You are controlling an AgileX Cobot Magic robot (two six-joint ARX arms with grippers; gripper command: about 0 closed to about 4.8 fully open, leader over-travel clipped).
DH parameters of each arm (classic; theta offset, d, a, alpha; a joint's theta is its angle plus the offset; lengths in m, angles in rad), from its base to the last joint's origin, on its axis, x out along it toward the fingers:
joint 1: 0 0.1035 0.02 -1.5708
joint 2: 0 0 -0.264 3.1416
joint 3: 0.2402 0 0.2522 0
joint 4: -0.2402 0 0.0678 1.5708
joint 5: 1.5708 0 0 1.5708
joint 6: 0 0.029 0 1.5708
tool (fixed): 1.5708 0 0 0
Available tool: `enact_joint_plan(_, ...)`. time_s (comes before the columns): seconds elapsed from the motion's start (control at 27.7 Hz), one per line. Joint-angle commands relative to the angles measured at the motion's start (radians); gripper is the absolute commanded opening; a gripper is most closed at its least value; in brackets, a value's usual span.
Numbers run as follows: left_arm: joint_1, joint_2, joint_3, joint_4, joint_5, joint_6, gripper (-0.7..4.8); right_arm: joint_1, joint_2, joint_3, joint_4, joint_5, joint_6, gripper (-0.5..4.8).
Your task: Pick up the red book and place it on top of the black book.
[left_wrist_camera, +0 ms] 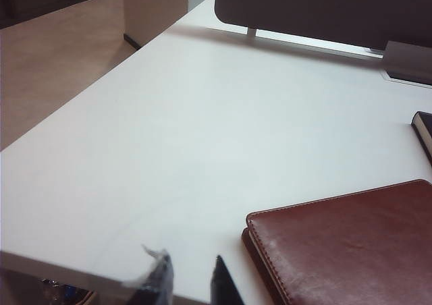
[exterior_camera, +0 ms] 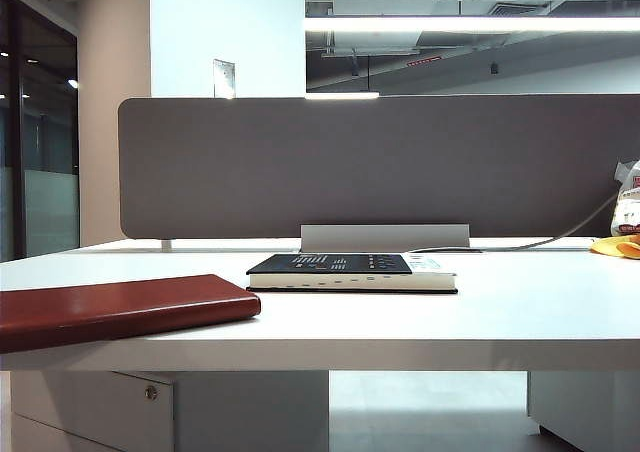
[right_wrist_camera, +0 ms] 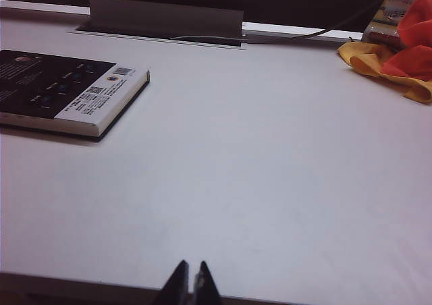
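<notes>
The left tool is seen at the bench's near edge, its fingers slightly apart and empty; the right tool is held at the same edge, fingers together. The red book is laid flat at the near left corner. The black book is set mid-bench, farther back, apart from it. An orange cloth is bunched at the far right edge.
</notes>
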Motion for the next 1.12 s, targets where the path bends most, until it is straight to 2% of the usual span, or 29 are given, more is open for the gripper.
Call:
enact_joint_plan(0.04,0.000,0.001,0.002,0.005,-0.002,0.003,0.80,0.001,0.000,0.003,0.026,-0.002,-0.003,0.23)
enact_joint_plan(0.14,0.000,0.001,0.002,-0.007,0.001,0.003,0.80,0.002,0.000,0.003,0.026,-0.006,-0.002,0.23)
enact_joint_plan(0.25,0.000,0.001,0.002,-0.040,0.005,-0.002,0.80,0.002,0.000,0.003,0.026,-0.071,-0.002,0.23)
enact_joint_plan(0.4,0.000,0.001,0.002,-0.066,0.130,-0.032,0.80,0.006,0.000,0.002,0.026,-0.186,0.048,0.23)
enact_joint_plan(0.47,0.000,0.001,0.002,-0.069,0.164,-0.054,0.80,0.011,0.000,0.002,0.026,-0.181,0.078,0.23)
enact_joint_plan(0.58,0.000,0.001,0.002,-0.084,0.164,-0.092,0.81,0.011,0.000,0.002,0.025,-0.181,0.126,0.23)
enact_joint_plan(0.65,0.000,0.001,0.002,-0.084,0.164,-0.123,0.92,0.011,0.000,0.002,0.020,-0.181,0.155,0.60)
enact_joint_plan(0.68,0.000,0.001,0.002,-0.085,0.164,-0.135,0.93,0.011,0.000,0.002,0.014,-0.181,0.174,1.08)
enact_joint_plan(0.72,0.000,0.001,0.002,-0.085,0.163,-0.135,0.93,0.011,0.000,0.002,0.010,-0.181,0.184,1.32)
enact_joint_plan(0.9,0.000,0.019,0.002,-0.086,0.171,-0.135,0.88,0.013,0.000,0.003,0.002,-0.181,0.186,1.40)
enact_joint_plan(1.12,-0.002,0.052,0.002,-0.082,0.225,-0.135,0.88,0.020,0.000,0.006,0.002,-0.185,0.241,1.40)
